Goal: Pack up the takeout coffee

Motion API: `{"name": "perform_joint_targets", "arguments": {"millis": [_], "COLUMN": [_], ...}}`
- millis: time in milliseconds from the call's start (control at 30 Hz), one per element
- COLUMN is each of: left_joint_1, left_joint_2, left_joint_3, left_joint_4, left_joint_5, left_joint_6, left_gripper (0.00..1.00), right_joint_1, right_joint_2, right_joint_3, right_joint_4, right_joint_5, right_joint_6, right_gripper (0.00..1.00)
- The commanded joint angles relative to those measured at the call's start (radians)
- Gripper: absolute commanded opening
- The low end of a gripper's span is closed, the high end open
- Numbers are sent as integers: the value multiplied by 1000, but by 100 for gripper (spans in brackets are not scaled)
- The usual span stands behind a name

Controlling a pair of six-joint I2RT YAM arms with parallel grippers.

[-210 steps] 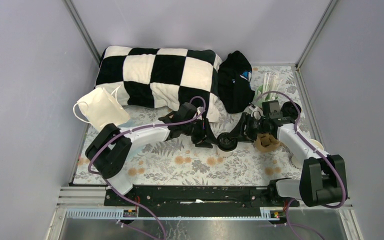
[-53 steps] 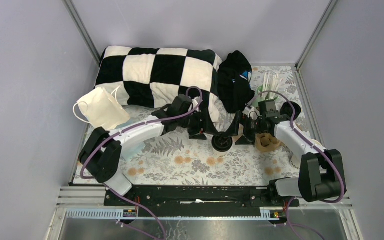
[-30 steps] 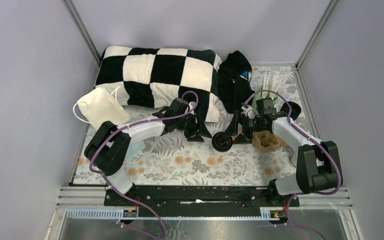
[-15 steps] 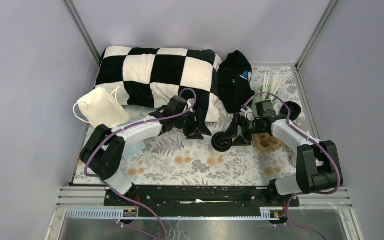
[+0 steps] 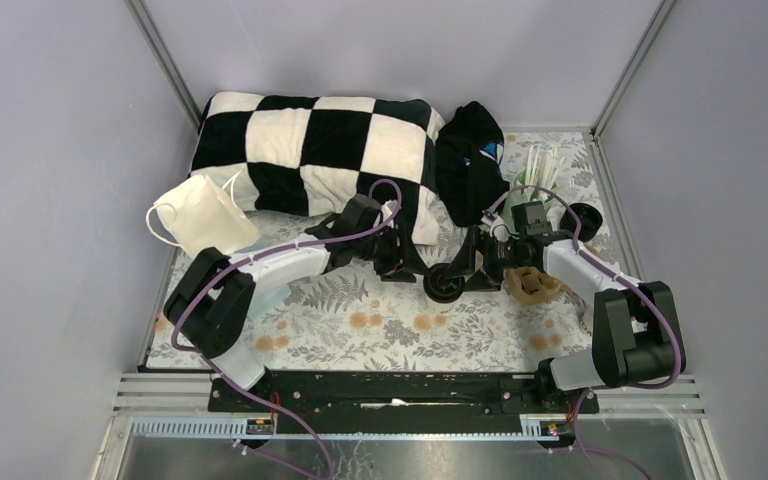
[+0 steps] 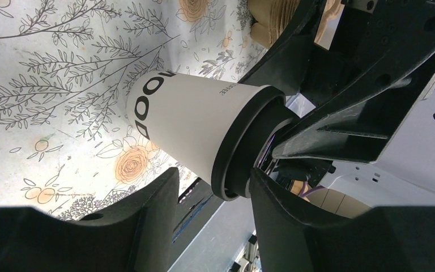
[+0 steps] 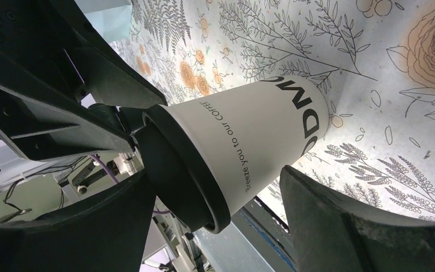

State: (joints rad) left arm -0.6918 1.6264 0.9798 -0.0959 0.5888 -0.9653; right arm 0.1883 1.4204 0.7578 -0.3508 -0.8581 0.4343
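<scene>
One takeout coffee cup [image 5: 447, 284], white with a black lid, stands on the floral mat between my two grippers. My left gripper [image 5: 412, 262] is open just left of it. In the left wrist view its jaws [image 6: 215, 175] are apart, with the cup [image 6: 181, 119] just beyond the tips and the lid near one finger. My right gripper [image 5: 470, 270] is open just right of the cup. In the right wrist view its wide jaws [image 7: 216, 173] straddle the cup [image 7: 260, 130], with mat showing beside one finger. A second black lid [image 5: 586, 214] shows behind the right arm.
The brown pulp carrier [image 5: 532, 285] sits right of the cup, under the right arm. A mint-green cup of white sticks [image 5: 535, 175] stands at the back right. A checkered pillow [image 5: 310, 150], a black cloth [image 5: 470, 165] and a white bag [image 5: 200, 220] lie at the back and left.
The left gripper drew back from the cup toward the pillow, then came a little closer to it again. The cup and the right gripper have shifted slightly left.
</scene>
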Motion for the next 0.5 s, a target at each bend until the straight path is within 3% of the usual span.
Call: {"name": "perform_joint_targets", "arguments": {"millis": [0, 233, 467], "left_joint_1": [-2, -5, -3], "left_joint_2": [39, 46, 35], "left_joint_3": [-2, -102, -253], "left_joint_4": [6, 31, 70], "left_joint_5": [-20, -42, -67], "left_joint_6": [37, 41, 17], "left_gripper": [51, 48, 46], "right_joint_1": [10, 9, -7], "right_joint_2": [15, 8, 29], "right_joint_3": [-30, -167, -266], "right_joint_4": [33, 172, 187], "right_joint_5": [16, 31, 146], "right_joint_6": [14, 104, 173], "right_gripper": [84, 80, 78]}}
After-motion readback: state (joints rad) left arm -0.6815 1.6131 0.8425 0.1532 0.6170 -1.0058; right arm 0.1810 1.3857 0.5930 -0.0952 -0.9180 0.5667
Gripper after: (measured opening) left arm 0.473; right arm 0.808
